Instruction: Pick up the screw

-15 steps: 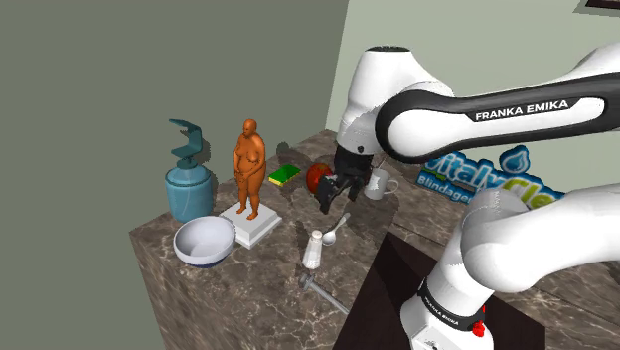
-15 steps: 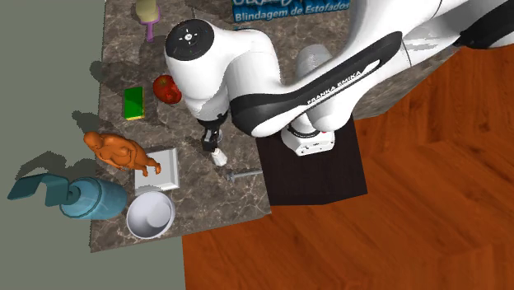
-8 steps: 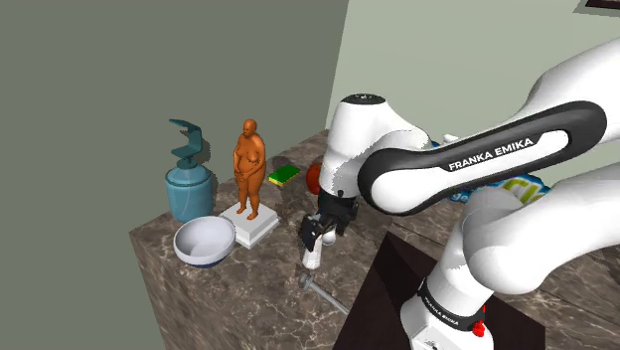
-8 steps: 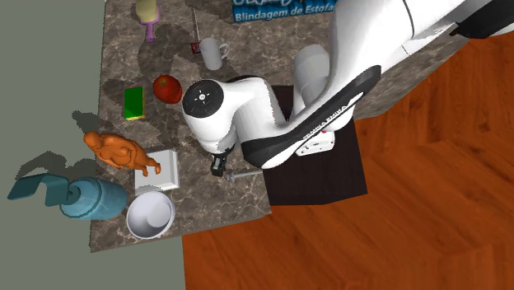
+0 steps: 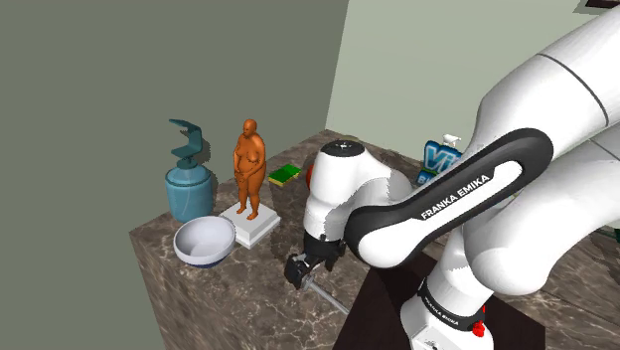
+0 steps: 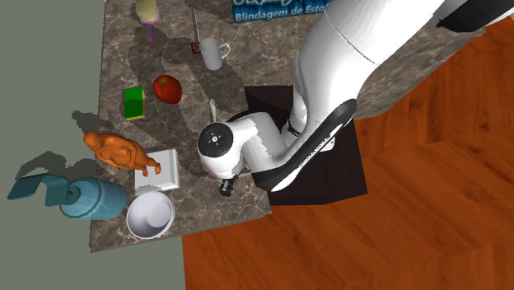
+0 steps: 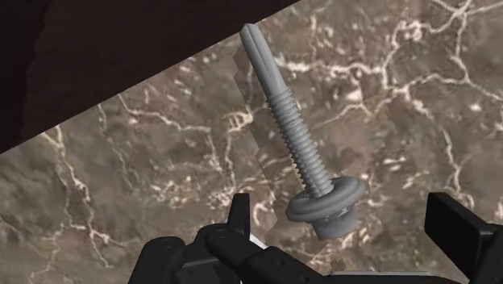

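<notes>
The screw [image 7: 299, 148] is grey, with a threaded shaft and a washer under its head. It lies flat on the brown marble bench [image 7: 403, 97]. Its tip points to the dark stand [image 7: 81, 48], and its head lies between the two fingers of the pincer [image 7: 343, 215]. The fingers stand apart, one on each side of the head, and they do not touch it.

In the shoulder view the screw [image 5: 328, 298] lies near the bench's front edge, between the orange figurine [image 5: 249, 169] and the stand [image 5: 383, 298]. The pincer [image 5: 296, 273] is low over the end of the screw that is nearer to the figurine.

The black band of the arm carries the words "FRANKA EMIKA" [image 5: 452, 191]. Far behind the figurine, at the other end of the bench, stands a blue and white sign [image 6: 280, 10]. On it one can read "Blindagem de Esto"; the rest is cut off by the arm and the picture's edge.

The figurine stands on a white plinth [image 6: 165, 169]. A white bowl [image 6: 149, 215] is just beside the plinth, and its inside shows plain white. A teal soap dispenser [image 6: 74, 198] stands beside the figurine, by the wall. On the sign's side of the figurine lie a green flat block [image 6: 133, 104] and a red round fruit [image 6: 167, 88]. Farther that way stand a white mug [image 6: 212, 53] and a pale goblet with a purple stem [image 6: 148, 15]. What is inside the mug I cannot tell.
</notes>
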Robot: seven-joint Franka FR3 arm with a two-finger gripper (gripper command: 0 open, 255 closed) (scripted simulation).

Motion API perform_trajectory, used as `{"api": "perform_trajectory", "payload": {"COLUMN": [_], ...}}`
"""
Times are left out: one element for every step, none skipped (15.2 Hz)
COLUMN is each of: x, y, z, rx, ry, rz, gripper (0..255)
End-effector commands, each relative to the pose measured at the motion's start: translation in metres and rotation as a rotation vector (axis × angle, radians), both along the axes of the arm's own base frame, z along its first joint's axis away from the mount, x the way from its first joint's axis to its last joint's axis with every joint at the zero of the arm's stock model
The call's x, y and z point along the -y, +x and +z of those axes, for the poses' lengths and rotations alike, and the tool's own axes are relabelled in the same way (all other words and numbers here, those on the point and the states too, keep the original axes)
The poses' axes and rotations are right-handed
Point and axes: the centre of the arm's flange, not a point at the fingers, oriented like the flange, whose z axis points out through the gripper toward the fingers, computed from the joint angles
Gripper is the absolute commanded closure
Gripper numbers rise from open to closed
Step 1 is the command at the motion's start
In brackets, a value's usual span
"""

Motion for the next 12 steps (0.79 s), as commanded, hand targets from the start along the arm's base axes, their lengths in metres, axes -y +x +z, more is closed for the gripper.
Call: {"api": "perform_trajectory", "payload": {"x": [-0.001,-0.001,-0.001,-0.001,-0.001,-0.001,-0.001,-0.001,-0.001,-0.001,-0.001,-0.001], "y": [-0.001,-0.001,-0.001,-0.001,-0.001,-0.001,-0.001,-0.002,-0.002,-0.002,-0.002,-0.002], "z": [-0.010,-0.015,-0.021,-0.026,-0.034,-0.034,-0.034,-0.034,-0.034,-0.034,-0.034,-0.034], "rx": [0.000,0.000,0.000,0.000,0.000,0.000,0.000,0.000,0.000,0.000,0.000,0.000], "ry": [0.001,0.001,0.001,0.001,0.001,0.001,0.001,0.001,0.001,0.001,0.001,0.001], "rz": [-0.001,-0.001,-0.001,-0.001,-0.001,-0.001,-0.001,-0.001,-0.001,-0.001,-0.001,-0.001], "gripper": [0,0,0,0,0,0,0,255,255,255,255,255]}}
